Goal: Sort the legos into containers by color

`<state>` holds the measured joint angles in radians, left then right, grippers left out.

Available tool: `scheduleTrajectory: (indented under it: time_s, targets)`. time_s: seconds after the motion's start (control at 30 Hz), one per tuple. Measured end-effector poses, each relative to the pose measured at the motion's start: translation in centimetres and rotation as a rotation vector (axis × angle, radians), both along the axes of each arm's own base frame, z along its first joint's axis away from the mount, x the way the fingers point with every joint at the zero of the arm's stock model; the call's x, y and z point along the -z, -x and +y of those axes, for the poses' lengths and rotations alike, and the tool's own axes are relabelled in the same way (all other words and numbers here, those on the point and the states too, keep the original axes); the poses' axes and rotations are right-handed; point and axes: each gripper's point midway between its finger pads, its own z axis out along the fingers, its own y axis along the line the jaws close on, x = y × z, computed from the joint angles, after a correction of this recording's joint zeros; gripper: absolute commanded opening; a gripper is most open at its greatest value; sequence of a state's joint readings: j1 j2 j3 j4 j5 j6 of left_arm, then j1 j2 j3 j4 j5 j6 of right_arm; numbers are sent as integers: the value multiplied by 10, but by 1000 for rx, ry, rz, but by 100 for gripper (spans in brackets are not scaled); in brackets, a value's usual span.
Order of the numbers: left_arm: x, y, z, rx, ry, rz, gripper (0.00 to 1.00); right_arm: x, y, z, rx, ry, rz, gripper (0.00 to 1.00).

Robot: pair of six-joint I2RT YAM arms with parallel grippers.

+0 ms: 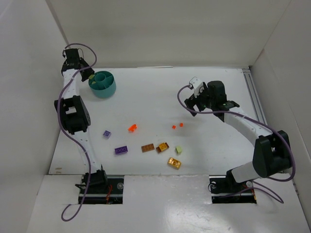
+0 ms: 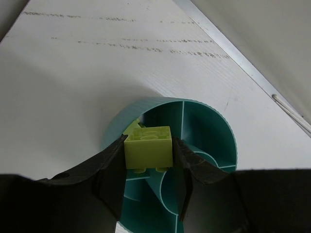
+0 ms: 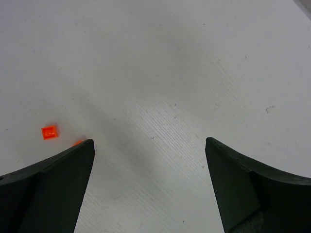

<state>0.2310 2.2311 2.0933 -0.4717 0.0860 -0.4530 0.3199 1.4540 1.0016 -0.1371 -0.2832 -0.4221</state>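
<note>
The left gripper (image 2: 148,167) has its jaws pinching a pale green brick (image 2: 148,145) by its two side faces, studs up. That hold keeps the brick level and leaves its underside free to drop. Directly beneath the jaws sits the teal tub (image 2: 214,121), and the brick hangs over the outer compartment at the tub's left side. Another pale green piece (image 2: 133,127) already lies there, just below the held brick, which is likely why the arm is here: green joins green. The step in hand looks like a release, needing only the jaws to part while staying above that compartment's divider walls.

The right gripper (image 3: 149,160) has its jaws spread wide with nothing between them, only bare table (image 3: 160,73) below. A small red-orange piece (image 3: 49,131) lies just outside its left jaw, a plausible next pick.

Farther from both grippers, toward the arm bases, the unsorted legos lie scattered: a purple brick (image 1: 121,150), a lavender brick (image 1: 106,134), an orange-brown brick (image 1: 147,147) and a golden yellow brick (image 1: 174,163).
</note>
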Motion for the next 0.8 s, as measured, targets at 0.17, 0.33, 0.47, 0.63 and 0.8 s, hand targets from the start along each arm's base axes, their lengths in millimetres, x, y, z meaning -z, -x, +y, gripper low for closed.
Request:
scheduleTrajectory:
  time_s: [0.17, 0.33, 0.47, 0.63, 0.8]
  targets:
    - [11, 0, -2, 7, 10, 22, 33, 2, 2, 0, 2, 0, 12, 100]
    - [12, 1, -4, 25, 17, 25, 51, 2, 2, 0, 3, 0, 16, 100]
    - [12, 1, -5, 31, 17, 26, 70, 2, 3, 0, 4, 0, 17, 100]
    - [8, 3, -4, 29, 7, 27, 79, -1, 8, 0, 5, 16, 10, 100]
    - [-17, 20, -7, 28, -7, 7, 100, -12, 33, 14, -43, 40, -24, 100]
